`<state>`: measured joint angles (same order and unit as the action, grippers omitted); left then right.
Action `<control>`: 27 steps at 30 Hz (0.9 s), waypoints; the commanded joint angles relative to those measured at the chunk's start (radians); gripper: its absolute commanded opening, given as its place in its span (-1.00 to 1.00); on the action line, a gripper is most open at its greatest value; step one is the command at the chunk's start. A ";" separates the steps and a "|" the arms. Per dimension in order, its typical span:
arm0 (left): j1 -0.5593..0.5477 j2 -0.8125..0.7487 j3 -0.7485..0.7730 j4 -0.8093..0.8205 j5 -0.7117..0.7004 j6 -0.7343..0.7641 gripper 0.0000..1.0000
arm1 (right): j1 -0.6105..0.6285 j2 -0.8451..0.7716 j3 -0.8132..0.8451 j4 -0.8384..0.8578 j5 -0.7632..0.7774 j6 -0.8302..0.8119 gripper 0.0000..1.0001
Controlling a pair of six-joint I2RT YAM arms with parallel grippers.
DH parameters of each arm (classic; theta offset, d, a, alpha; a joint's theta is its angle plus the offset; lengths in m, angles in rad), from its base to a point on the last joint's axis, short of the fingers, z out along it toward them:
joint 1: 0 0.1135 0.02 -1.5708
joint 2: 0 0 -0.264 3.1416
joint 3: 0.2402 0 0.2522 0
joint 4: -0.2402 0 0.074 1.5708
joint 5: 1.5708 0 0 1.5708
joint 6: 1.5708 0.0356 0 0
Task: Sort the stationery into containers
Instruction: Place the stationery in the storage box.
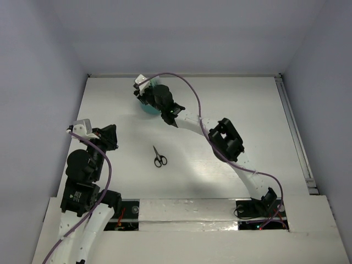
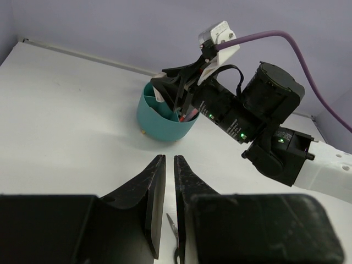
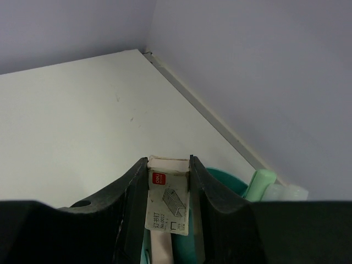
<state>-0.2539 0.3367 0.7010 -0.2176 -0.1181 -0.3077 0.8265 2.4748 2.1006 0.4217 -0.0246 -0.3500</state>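
Note:
The round teal organiser (image 1: pixel 147 109) stands at the back of the table; it also shows in the left wrist view (image 2: pixel 165 124) with pens inside. My right gripper (image 1: pixel 144 99) hangs over it, shut on a small white staple box (image 3: pixel 168 203) with a red logo, held above the teal rim (image 3: pixel 223 181). A pale green marker (image 3: pixel 258 184) stands in the organiser beside it. The black-handled scissors (image 1: pixel 159 158) lie flat on the table's middle, and their tip shows below my left fingers (image 2: pixel 172 228). My left gripper (image 1: pixel 114 137) (image 2: pixel 169 159) is shut and empty, hovering left of the scissors.
White table with a raised rail (image 1: pixel 294 132) along the right side and walls close on three sides. The right arm's elbow (image 1: pixel 225 140) stretches across the table's right middle.

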 commanded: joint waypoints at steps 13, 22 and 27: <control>-0.004 0.004 0.008 0.035 -0.005 0.010 -0.82 | -0.007 0.030 -0.065 0.130 0.092 -0.017 -0.91; -0.004 0.004 0.008 0.038 -0.005 0.010 -0.82 | -0.007 -0.036 -0.227 0.252 0.167 0.006 -0.31; -0.004 0.007 0.008 0.043 0.001 0.009 -0.82 | -0.007 -0.124 -0.323 0.288 0.150 0.032 0.15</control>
<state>-0.2539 0.3382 0.7010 -0.2176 -0.1200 -0.3077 0.8242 2.4462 1.8187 0.6327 0.1093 -0.3363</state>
